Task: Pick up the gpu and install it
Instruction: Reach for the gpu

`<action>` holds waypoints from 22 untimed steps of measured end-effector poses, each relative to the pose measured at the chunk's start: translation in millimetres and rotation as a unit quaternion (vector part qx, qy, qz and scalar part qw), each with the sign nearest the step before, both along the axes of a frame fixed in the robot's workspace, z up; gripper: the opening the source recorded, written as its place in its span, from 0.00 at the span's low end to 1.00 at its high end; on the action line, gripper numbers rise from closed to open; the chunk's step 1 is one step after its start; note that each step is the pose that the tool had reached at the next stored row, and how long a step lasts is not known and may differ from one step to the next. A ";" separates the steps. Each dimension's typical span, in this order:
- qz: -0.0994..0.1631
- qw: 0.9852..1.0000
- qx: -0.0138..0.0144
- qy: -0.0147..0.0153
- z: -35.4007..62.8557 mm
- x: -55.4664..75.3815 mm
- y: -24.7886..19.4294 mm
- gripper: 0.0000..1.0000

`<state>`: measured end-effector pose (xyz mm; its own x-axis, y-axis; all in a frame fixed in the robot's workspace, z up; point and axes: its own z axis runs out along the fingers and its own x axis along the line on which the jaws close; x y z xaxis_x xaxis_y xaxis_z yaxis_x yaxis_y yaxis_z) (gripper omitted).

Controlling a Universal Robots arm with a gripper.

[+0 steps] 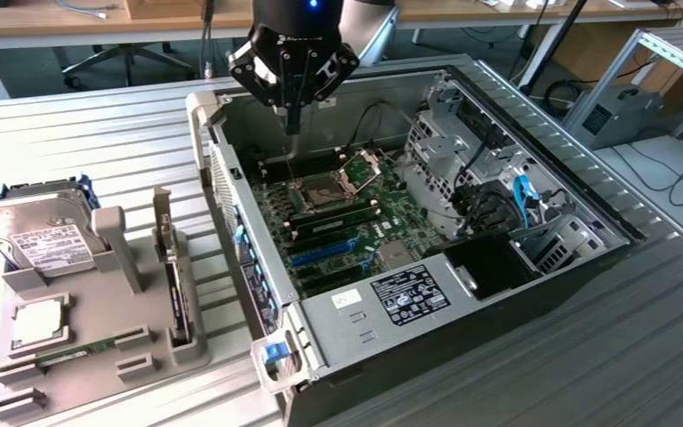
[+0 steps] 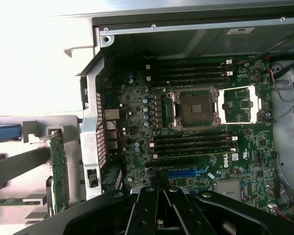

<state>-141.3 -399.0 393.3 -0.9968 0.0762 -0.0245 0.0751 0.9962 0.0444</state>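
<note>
Exterior view shows the tool (image 1: 295, 124) pointing straight down above the open computer case (image 1: 354, 331), pinched fully together.

Open grey metal computer case (image 1: 365, 342) lies on the ribbed metal table (image 1: 92, 124), grey plastic parts tray (image 1: 92, 356) just beside it at the exterior view's left. On the tray, the thin green gpu card (image 1: 177, 298) stands on edge nearest the case, silver boxy hard drive (image 1: 39, 236) farther left.
</note>
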 end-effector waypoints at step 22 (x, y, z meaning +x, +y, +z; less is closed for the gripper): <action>0.000 1.000 0.000 0.000 -0.1 -7.9 0.0 0.11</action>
